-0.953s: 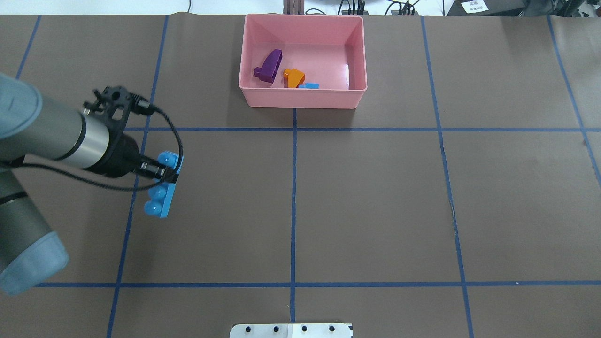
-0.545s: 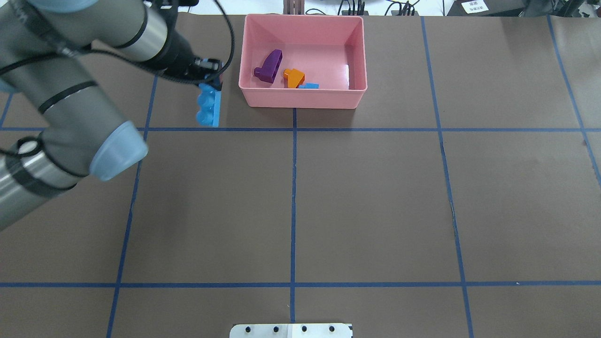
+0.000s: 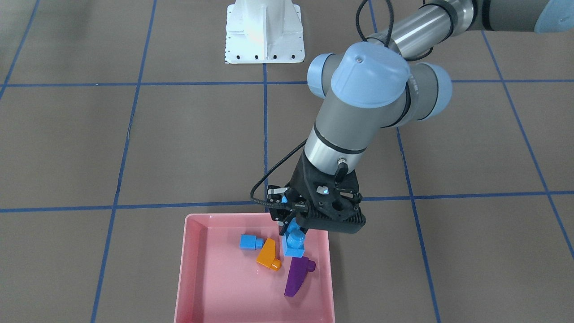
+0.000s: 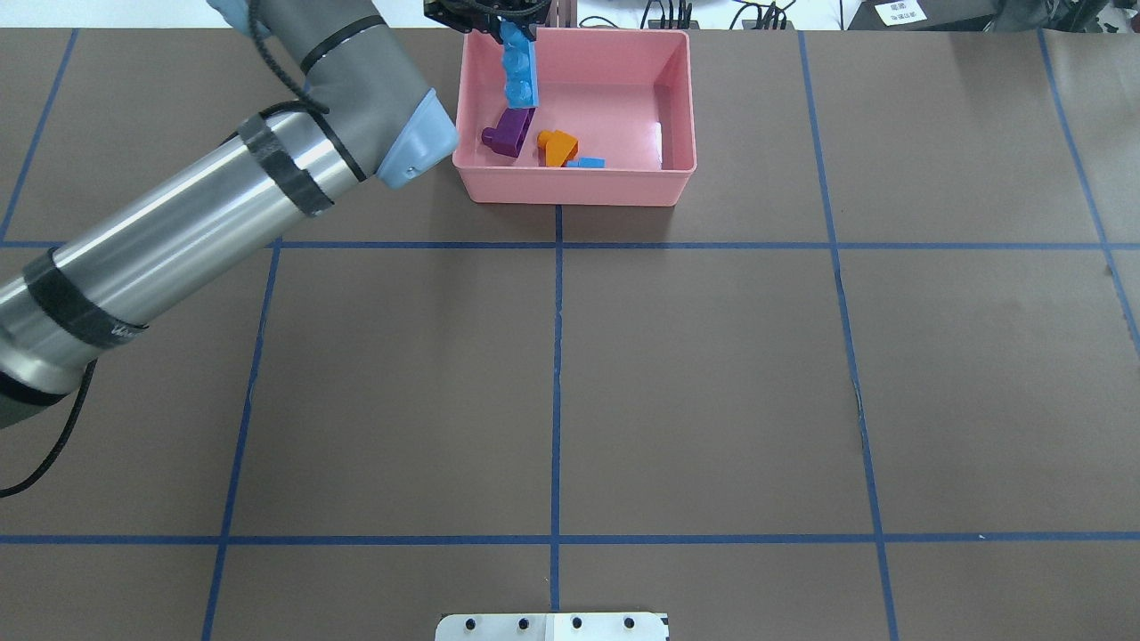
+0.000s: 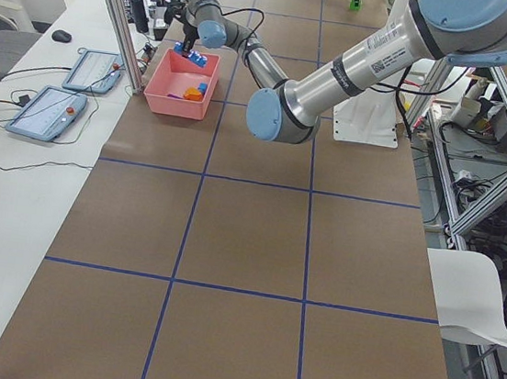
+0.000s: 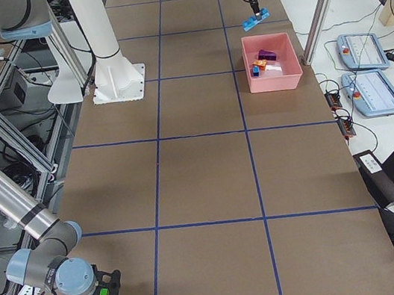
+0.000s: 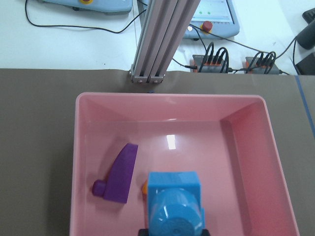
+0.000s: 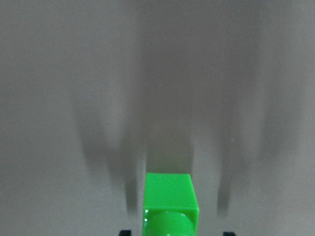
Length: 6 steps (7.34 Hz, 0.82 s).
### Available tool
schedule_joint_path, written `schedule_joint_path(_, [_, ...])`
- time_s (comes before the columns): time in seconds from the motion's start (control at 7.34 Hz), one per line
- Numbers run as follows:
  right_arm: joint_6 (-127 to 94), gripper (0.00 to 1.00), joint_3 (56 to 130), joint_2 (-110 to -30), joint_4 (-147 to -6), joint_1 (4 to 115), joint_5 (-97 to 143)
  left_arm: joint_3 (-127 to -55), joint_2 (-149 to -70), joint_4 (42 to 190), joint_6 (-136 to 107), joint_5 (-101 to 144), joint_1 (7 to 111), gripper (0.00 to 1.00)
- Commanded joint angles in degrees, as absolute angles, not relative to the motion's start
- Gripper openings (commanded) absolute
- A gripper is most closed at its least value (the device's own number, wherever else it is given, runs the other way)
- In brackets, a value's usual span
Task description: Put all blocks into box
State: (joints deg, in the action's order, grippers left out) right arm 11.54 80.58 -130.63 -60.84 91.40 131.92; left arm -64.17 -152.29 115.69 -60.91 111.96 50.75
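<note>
Held: the long blue bar [image 3: 293, 244] is clamped tilted in the closed left gripper [image 3: 290, 224].
Below: the purple sloped block [image 3: 297, 276]; a bounce off it is risked.
Beside: the pink box [image 3: 190, 269] rim is close; spill-over is possible.
Far: the green brick [image 8: 170, 199] is between the right gripper's open fingers.

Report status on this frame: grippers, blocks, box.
Left gripper shut on long blue bar, hanging over box. Right gripper closing on green brick, far from box. Purple block lies just beneath bar.

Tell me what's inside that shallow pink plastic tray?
Purple sloped brick, orange sloped brick, small blue cube. The left gripper holds a long blue bar above; the floor beneath it is hidden.
</note>
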Motion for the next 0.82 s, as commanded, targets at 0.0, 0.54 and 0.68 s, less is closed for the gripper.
schedule_joint_path(0.0, [9.33, 0.0, 82.16, -129.64, -61.17, 91.41, 136.11, -56.62, -155.39, 120.23, -61.61, 106.45, 48.53, 0.05])
schedule_joint_path(0.54, [5.1, 0.0, 104.5, -124.76, -84.16, 91.32, 137.55, -56.67, -155.22, 120.77, -61.26, 106.86, 47.46, 1.0])
schedule_joint_path(0.68, [3.53, 0.0, 107.81, -115.75, -95.77, 91.32, 137.9, -58.95, -154.61, 119.37, -61.09, 112.18, 48.42, 1.0])
